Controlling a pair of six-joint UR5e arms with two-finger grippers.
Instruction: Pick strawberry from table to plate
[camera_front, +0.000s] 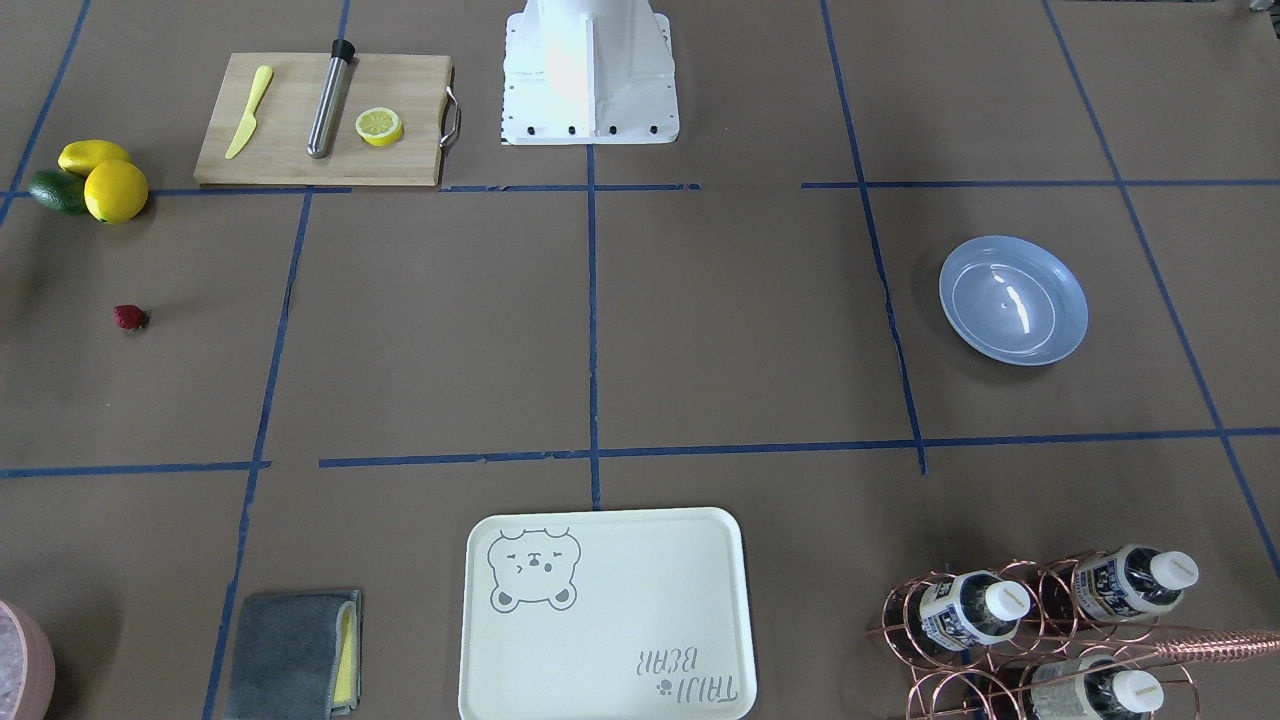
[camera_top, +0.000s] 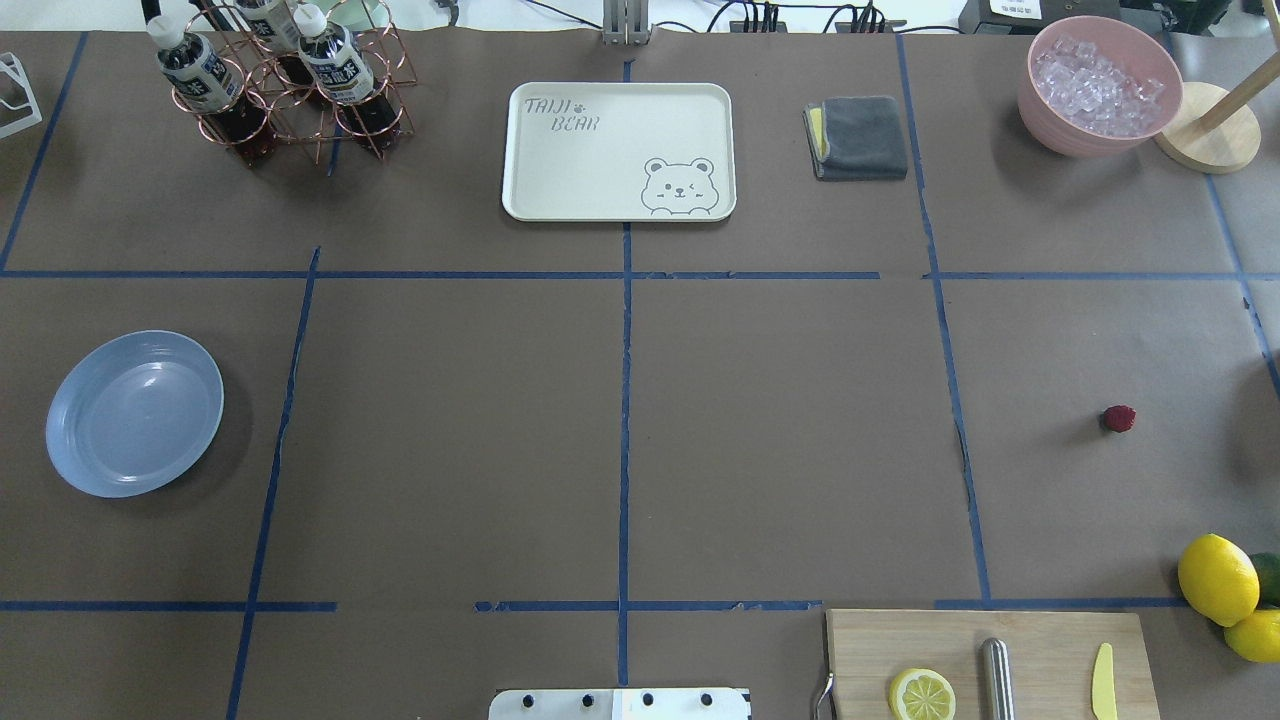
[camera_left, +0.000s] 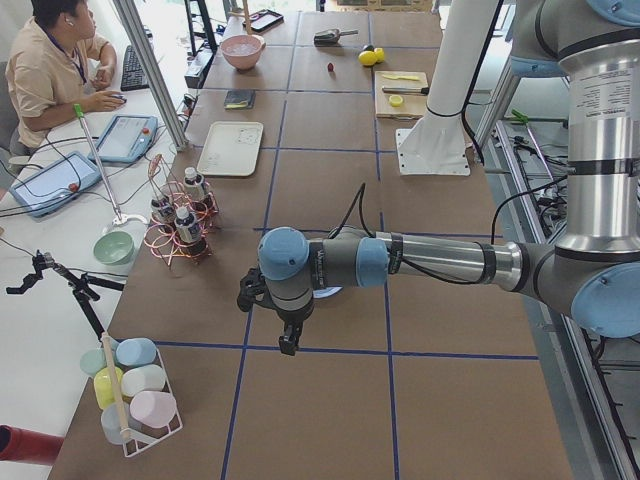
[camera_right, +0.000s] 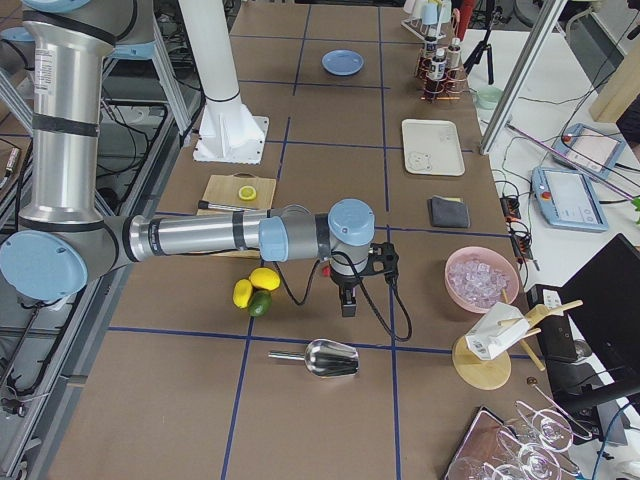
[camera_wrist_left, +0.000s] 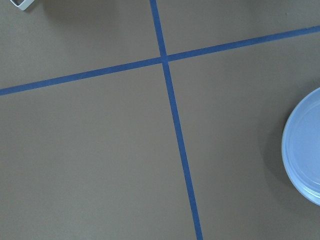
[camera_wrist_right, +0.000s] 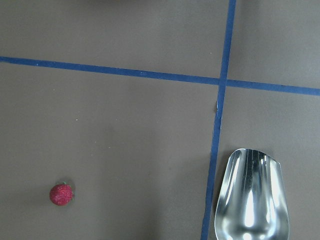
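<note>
We are looking at the strawberry (camera_top: 1118, 419) lying alone on the bare surface (camera_top: 780, 430) out on our right side. It is clear of the lemons (camera_top: 1216, 578) and touching nothing. The plate (camera_top: 134, 413) is sitting empty far across on our left side, so a long carry is waiting for us.

Our right claw (camera_right: 346, 308) is hanging above the surface and pointing down. Its wrist camera is showing the berry low and to the left, with a metal scoop (camera_wrist_right: 252, 200) lying off to the other side. Our left claw (camera_left: 288, 345) is hovering close by the plate. Both claws are showing only in the side views, so we cannot tell whether either one is spread or closed.

We are judging the berry to be very light, small and rounded, so it is likely to roll or squirt out if the fingers are closing off-centre. Its pitted skin is probably giving some grip. If it is real fruit it is going to bruise easily, so we are planning a gentle squeeze. We are aiming to come straight down and pinch across its widest part, with the fingers nearly brushing the surface. We are keeping off the leafy cap, which we can barely make out here.
</note>
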